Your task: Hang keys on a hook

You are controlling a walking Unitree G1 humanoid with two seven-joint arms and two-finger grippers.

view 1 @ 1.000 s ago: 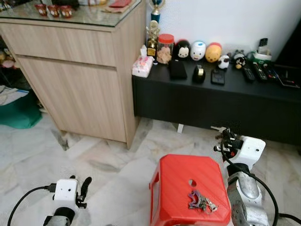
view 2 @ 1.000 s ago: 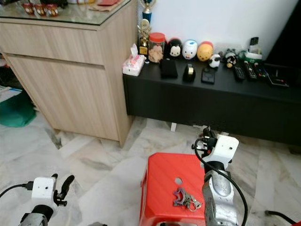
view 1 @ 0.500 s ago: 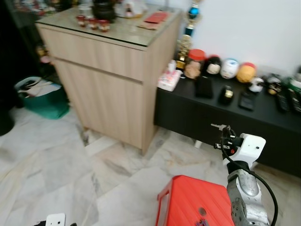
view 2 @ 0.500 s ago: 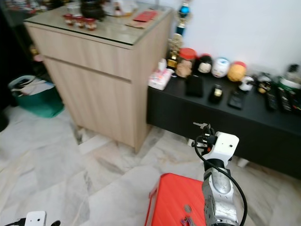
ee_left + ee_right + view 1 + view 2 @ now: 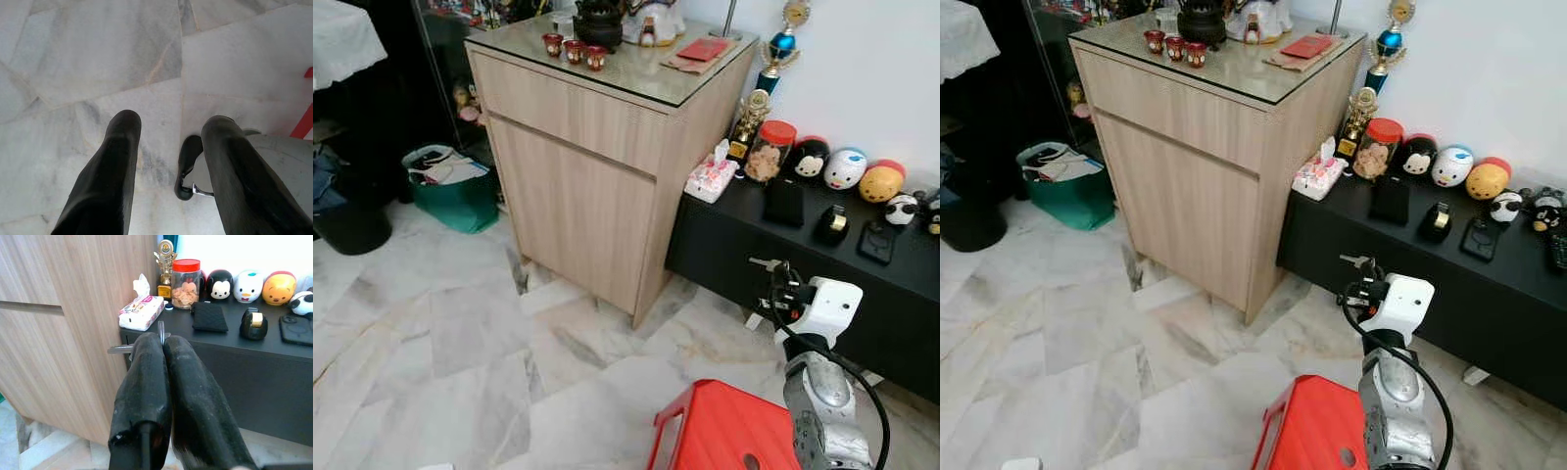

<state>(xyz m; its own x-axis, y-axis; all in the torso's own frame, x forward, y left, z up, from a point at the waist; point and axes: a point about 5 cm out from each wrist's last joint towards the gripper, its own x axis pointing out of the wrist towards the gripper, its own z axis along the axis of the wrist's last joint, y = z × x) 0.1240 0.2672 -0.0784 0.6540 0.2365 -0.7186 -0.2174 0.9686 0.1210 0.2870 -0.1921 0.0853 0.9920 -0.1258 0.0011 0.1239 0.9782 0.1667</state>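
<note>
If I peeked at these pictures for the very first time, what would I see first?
Probably the bright red stool on the marble floor by the robot. Next, the row of round cartoon toys on the black shelf beside the wooden cabinet. Then the right hand, shut on a small key.

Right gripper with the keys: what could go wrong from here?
1. The right gripper pinches the keys only at its fingertips, so they could slip out while the robot walks.
2. The raised arm is near the black cabinet and red stool; turning may bump them.
3. No hook is visible yet.
</note>
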